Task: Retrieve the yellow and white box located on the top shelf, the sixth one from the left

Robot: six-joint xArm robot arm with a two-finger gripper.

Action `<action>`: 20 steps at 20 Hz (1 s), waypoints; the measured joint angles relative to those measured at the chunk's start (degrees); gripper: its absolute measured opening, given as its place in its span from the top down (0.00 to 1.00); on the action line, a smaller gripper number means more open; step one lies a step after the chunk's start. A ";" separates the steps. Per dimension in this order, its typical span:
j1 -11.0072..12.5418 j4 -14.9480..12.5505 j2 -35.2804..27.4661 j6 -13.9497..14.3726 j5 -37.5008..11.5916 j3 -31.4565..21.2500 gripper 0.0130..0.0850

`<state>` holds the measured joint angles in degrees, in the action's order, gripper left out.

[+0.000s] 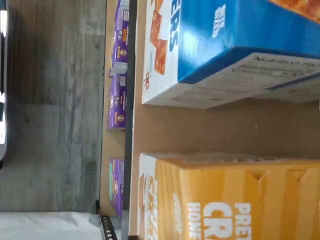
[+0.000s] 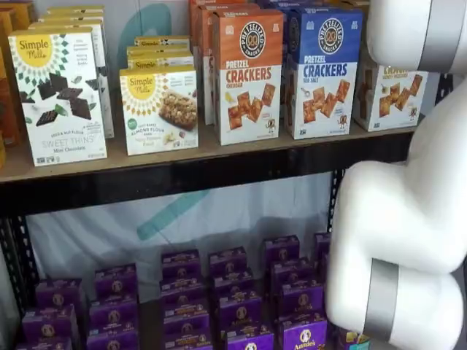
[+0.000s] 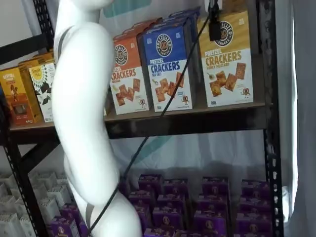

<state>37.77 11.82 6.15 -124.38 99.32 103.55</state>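
Observation:
The yellow and white box [image 3: 228, 61] stands upright at the right end of the top shelf [image 3: 187, 122], right of a blue-and-white crackers box [image 3: 169, 66]. In a shelf view the white arm partly hides the yellow and white box [image 2: 395, 96]. In the wrist view the box's yellow side [image 1: 235, 200] is close to the camera, with bare shelf board [image 1: 210, 127] between it and the blue box [image 1: 210, 45]. Black fingers of my gripper [image 3: 214, 30] hang from the view's top edge in front of the yellow box's upper part, a cable beside them. No gap shows between the fingers.
An orange-and-white crackers box [image 2: 248, 76] and Simple Mills boxes [image 2: 62, 98] stand further left on the top shelf [image 2: 182, 171]. Small purple boxes [image 2: 233, 299] fill the level below. A black upright [image 3: 270, 148] stands right of the yellow box. The white arm [image 2: 408, 219] fills the right of a shelf view.

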 joint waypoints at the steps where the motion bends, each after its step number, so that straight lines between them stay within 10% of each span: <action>1: -0.21 -0.38 -0.03 0.09 0.14 0.05 0.00; 20: -1.46 -2.71 -1.56 0.93 2.88 2.19 0.17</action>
<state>36.31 9.11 4.58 -123.45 102.20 105.74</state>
